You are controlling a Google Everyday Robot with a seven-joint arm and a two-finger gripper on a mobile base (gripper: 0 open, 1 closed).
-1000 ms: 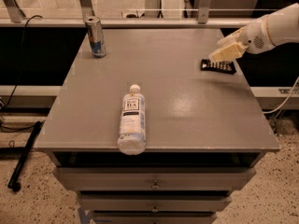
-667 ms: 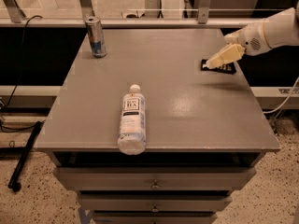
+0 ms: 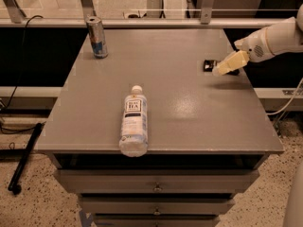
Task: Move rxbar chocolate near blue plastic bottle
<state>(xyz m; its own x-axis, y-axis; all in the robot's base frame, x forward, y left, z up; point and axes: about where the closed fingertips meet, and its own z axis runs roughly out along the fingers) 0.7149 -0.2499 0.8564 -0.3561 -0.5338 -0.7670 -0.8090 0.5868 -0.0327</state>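
Item 1, gripper (image 3: 220, 68): hung low over the far right part of the table (image 3: 189, 112); reached in from the right on a white arm (image 3: 279, 37); overlapped the rxbar chocolate at the tip; could not be told whether spread or closed, nor whether holding anything.

Item 2, rxbar chocolate (image 3: 209, 65): lay flat near the table's right edge; partly hidden under the gripper's tip; sat well apart from its goal.

Item 3, blue plastic bottle (image 3: 134, 119): lay on its side at the front middle of the table; pointed its white cap away from the front; reached to, or just past, the front edge with its base.

Item 4, silver-blue can (image 3: 97, 36): stood upright at the far left corner; judged clear of the likely path.

Hazards, as judged:
- thin flat wrapper, little to bite on; could have been caught by a corner only and slipped out on lifting; could have been shoved sideways and off the right edge;
- round bottle lying down; apt to roll if nudged by the bar or the arm; with its base at the front edge, might have gone over onto the floor;
- set down too far short, would have missed "near"; set down too close, would have struck the bottle;
- carried too low, could have dragged and snagged on the tabletop.
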